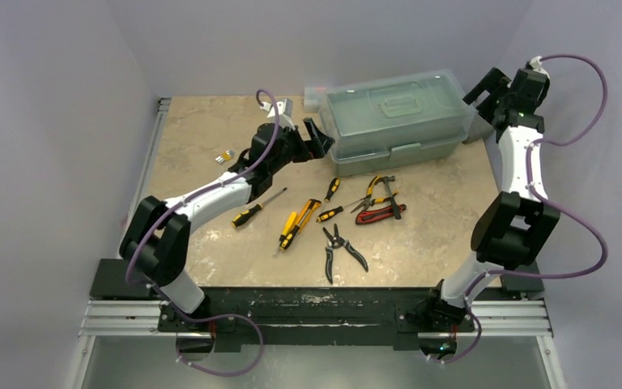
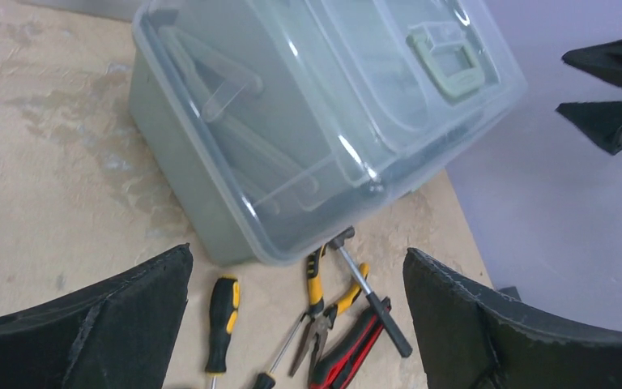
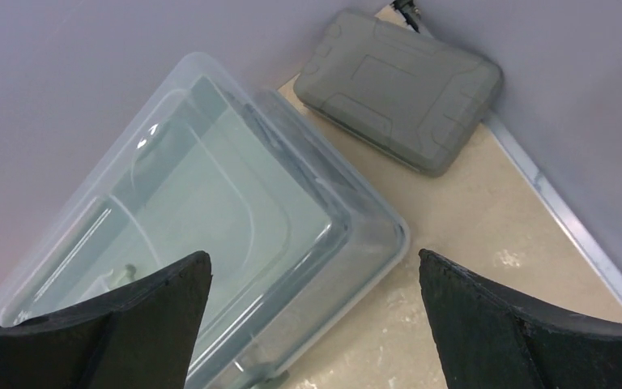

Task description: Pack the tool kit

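The toolbox (image 1: pixel 397 121) sits lid shut, its long axis running from our left gripper (image 1: pixel 317 139) at one short end to our right gripper (image 1: pixel 481 94) at the other. The yellow-handled pliers (image 1: pixel 379 188) and the other loose tools lie off its near long side, mostly toward the left-gripper end. Both grippers stand spread wide and empty, each close to its own end of the toolbox, neither touching it. We judge the lid must come up first, with both arms about equally near; the left is nearer the tools.
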Available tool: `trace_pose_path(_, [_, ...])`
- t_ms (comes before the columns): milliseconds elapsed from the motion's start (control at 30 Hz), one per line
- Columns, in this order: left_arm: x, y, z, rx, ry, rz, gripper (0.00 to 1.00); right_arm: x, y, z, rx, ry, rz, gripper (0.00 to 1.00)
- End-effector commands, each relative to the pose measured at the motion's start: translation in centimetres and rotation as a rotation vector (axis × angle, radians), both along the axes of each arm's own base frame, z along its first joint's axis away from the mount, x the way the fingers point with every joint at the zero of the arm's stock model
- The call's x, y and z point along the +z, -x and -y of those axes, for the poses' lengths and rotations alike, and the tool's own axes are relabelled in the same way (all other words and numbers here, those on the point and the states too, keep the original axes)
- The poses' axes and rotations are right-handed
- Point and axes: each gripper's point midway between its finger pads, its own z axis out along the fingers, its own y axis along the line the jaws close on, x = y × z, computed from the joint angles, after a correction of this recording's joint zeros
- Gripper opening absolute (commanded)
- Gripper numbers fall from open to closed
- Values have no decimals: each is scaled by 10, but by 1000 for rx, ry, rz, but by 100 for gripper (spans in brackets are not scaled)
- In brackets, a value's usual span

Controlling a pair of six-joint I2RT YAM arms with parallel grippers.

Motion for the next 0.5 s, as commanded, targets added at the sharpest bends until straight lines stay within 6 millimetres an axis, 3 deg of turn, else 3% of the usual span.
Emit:
trace_pose_path(0, [30, -23, 22, -13, 46, 52, 99, 15, -29, -10, 78, -154, 145, 99])
trace_pose_path(200, [31, -44, 38, -17, 57, 36, 98, -4, -62, -12, 133, -202, 168, 99])
trace_pose_path(300, [33, -51, 44, -21, 59, 32, 98, -28, -73, -21, 201, -243, 121, 97])
trace_pose_path(400, [35, -59, 49, -20, 53, 30, 98, -58, -70, -34, 245, -315, 66, 91])
trace_pose_path(467, [35, -63, 49, -17, 42, 27, 98, -76, -54, -45, 250, -334, 28, 87])
